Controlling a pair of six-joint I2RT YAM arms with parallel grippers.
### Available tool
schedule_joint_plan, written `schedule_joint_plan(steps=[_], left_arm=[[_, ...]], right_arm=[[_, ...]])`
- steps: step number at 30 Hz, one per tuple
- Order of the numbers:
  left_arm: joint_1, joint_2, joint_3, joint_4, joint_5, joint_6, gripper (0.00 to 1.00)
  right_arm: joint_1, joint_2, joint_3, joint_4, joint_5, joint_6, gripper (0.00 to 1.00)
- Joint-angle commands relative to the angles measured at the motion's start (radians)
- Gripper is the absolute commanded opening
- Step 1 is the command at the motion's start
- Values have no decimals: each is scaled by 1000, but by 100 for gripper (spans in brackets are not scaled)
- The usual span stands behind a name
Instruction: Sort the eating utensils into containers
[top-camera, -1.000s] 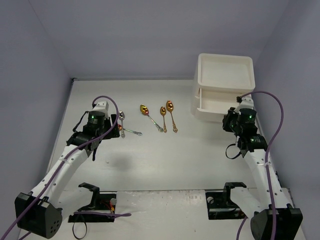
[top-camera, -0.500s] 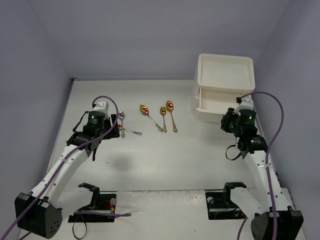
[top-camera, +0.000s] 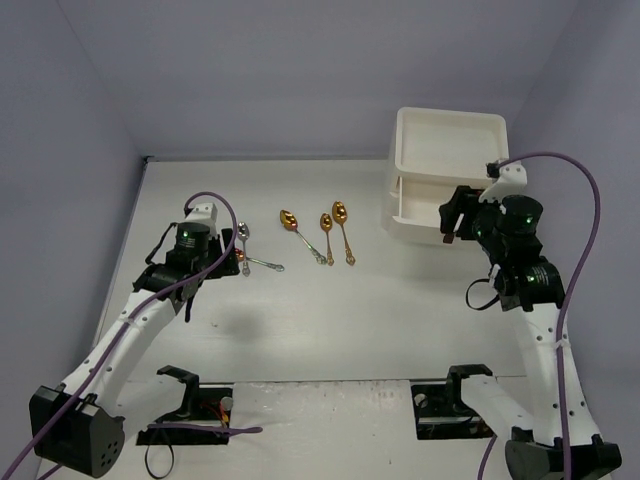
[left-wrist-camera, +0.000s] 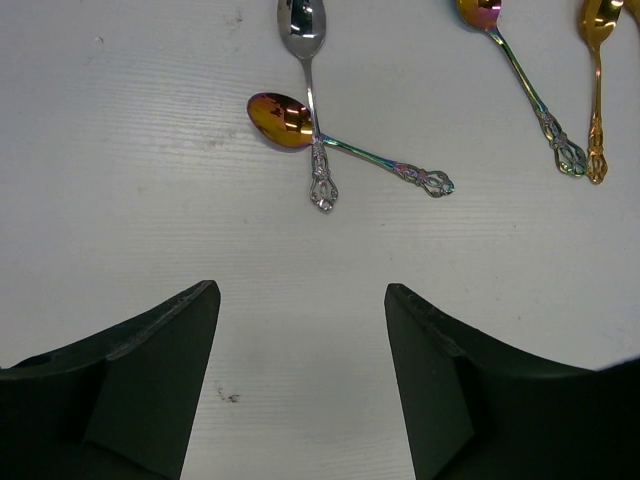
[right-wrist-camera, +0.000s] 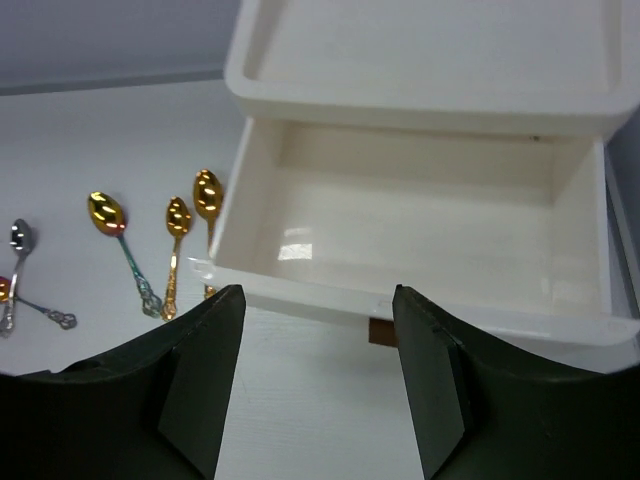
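Observation:
Several spoons lie on the white table: a silver one (top-camera: 243, 235) crossed over a copper-bowled one (left-wrist-camera: 280, 118), a gold spoon with a rainbow handle (top-camera: 300, 232), and two gold spoons (top-camera: 326, 235) (top-camera: 343, 225). The cream cabinet (top-camera: 450, 150) stands at the back right with one drawer (right-wrist-camera: 420, 290) pulled out, and no utensil shows inside it. My left gripper (left-wrist-camera: 300, 290) hovers open just short of the crossed pair, with nothing between its fingers. My right gripper (right-wrist-camera: 318, 292) is open in front of the drawer, right at its brown handle (right-wrist-camera: 382, 330).
Grey walls close in the table at the back and on both sides. The cabinet's top (right-wrist-camera: 430, 90) is a shallow tray. Both arm bases and their black mounts (top-camera: 190, 405) sit at the near edge.
My right gripper has gone from shut to open, and its arm has risen and swung towards the cabinet. The left arm and the spoons have not moved.

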Motion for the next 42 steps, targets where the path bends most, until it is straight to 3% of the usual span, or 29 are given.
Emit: schedule_joint_plan(steps=[1, 9, 12, 17, 22, 30, 42], left_arm=[[8, -38, 29, 23, -32, 12, 64], [11, -108, 64, -51, -70, 40, 64], [11, -139, 70, -81, -89, 54, 64], [12, -197, 51, -117, -124, 64, 64], [12, -255, -5, -106, -162, 71, 64], [12, -209, 0, -91, -188, 83, 64], [11, -209, -3, -90, -192, 80, 64]], right_arm=[[81, 91, 168, 43, -91, -38, 59], [469, 358, 363, 56, 112, -46, 60], [570, 497, 398, 67, 94, -66, 61], [638, 717, 454, 72, -1, -84, 60], [644, 922, 516, 75, -55, -138, 57], [637, 1191, 664, 74, -74, -182, 54], [597, 1388, 810, 74, -91, -203, 48]])
